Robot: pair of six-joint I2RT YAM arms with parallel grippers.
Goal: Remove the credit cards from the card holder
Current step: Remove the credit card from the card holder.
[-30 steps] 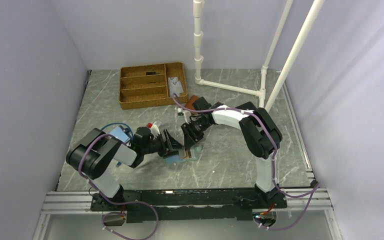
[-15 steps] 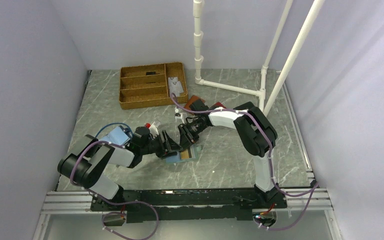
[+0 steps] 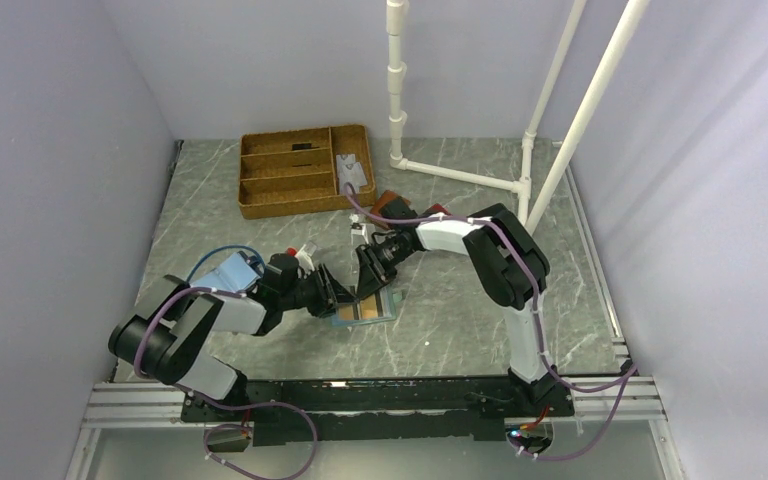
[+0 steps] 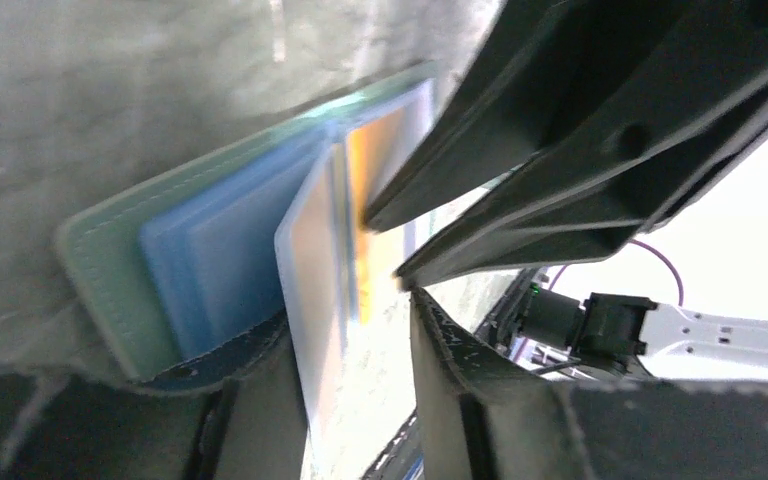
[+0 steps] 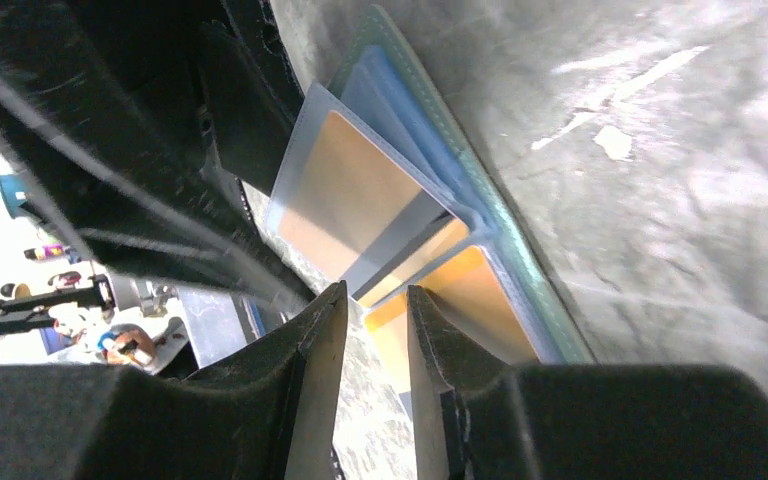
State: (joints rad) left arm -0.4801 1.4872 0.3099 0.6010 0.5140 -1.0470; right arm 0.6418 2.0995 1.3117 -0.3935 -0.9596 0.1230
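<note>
The card holder (image 3: 376, 312) lies open on the surface (image 3: 460, 300) at frame centre with tan credit cards (image 5: 355, 205) in its sleeves, so you have those left to pull. Pale pieces (image 3: 353, 170) in the basket (image 3: 305, 209), upper left, may be cards already out. Your left claw (image 4: 350, 320) stands spread around a raised sleeve. I cannot tell whether your right claw (image 5: 375, 295) pinches a card.

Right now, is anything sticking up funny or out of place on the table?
Yes. On the marbled grey table, the light blue bifold card holder lies open, and one clear sleeve holding a tan card stands up instead of lying flat.
</note>
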